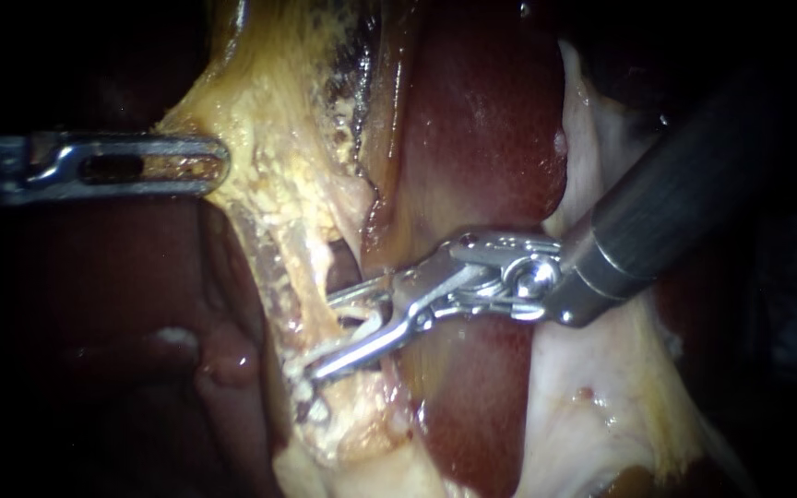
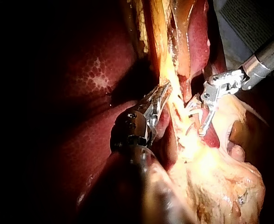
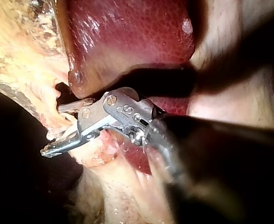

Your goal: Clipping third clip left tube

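Note:
A pale tube [image 1: 362, 318] runs through yellowish fatty tissue [image 1: 279, 138] beside a dark window in that tissue. My right instrument [image 1: 325, 334] comes in from the upper right, and its jaws stand open astride this tube, one on either side. The right wrist view shows the same open jaws [image 3: 53, 130] with pale tissue [image 3: 71, 134] between them. My left instrument [image 1: 214, 166] reaches in from the left with its slotted jaws shut on the edge of the fatty tissue, holding it taut. In the left wrist view its jaws [image 2: 159, 95] grip the yellow strand.
Dark red liver [image 1: 491, 138] lies behind the right instrument's jaws and fills the left side [image 1: 94, 304]. Pale glistening tissue [image 1: 592, 397] spreads under the right shaft. A whitish lumpy patch [image 1: 306, 406] sits just below the lower jaw's tip.

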`<action>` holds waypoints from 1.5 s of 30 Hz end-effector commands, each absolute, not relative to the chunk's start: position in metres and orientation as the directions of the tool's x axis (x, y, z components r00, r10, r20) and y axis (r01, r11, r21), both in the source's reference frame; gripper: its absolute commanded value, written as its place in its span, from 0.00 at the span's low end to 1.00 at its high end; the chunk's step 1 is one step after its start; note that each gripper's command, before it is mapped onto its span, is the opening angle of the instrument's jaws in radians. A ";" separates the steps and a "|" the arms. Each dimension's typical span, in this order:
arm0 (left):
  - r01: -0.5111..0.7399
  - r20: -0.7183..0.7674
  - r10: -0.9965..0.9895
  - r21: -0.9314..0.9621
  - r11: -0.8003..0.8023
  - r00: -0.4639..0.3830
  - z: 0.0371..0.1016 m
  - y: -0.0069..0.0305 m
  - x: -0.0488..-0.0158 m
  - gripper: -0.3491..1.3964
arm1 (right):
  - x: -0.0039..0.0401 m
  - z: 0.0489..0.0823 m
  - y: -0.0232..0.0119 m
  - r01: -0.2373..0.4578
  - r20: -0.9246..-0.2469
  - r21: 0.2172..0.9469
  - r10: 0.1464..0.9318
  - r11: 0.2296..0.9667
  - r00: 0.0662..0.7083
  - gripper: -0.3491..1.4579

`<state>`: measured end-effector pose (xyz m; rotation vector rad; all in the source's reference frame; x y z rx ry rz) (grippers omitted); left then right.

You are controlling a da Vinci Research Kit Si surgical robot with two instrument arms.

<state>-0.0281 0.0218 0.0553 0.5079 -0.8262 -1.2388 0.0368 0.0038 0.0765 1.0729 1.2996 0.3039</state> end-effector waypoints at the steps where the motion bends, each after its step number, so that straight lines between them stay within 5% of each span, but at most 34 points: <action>1: 0.617 0.270 -0.957 0.738 0.274 0.102 0.0553 0.0218 -0.0281 0.00 | 0.0369 0.0766 0.0038 0.372 -0.622 0.774 0.724 0.512 0.299 0.45; 13: 0.617 0.270 -0.957 0.738 0.274 0.102 0.0553 0.0218 -0.0282 0.00 | 0.0376 0.0768 0.0041 0.413 -0.619 0.760 0.752 0.501 0.227 0.45; 20: 0.617 0.270 -0.957 0.738 0.274 0.102 0.0555 0.0219 -0.0281 0.00 | 0.0370 0.0761 0.0038 0.472 -0.564 0.775 0.798 0.422 0.213 0.44; 39: 0.628 0.280 -0.955 0.728 0.276 0.096 0.0581 0.0227 -0.0278 0.00 | 0.0406 0.0764 0.0005 0.513 -0.521 0.783 0.822 0.352 0.230 0.43; 45: 0.629 0.280 -0.955 0.727 0.276 0.095 0.0581 0.0226 -0.0280 0.00 | 0.0420 0.0764 0.0006 0.490 -0.456 0.817 0.861 0.304 0.226 0.42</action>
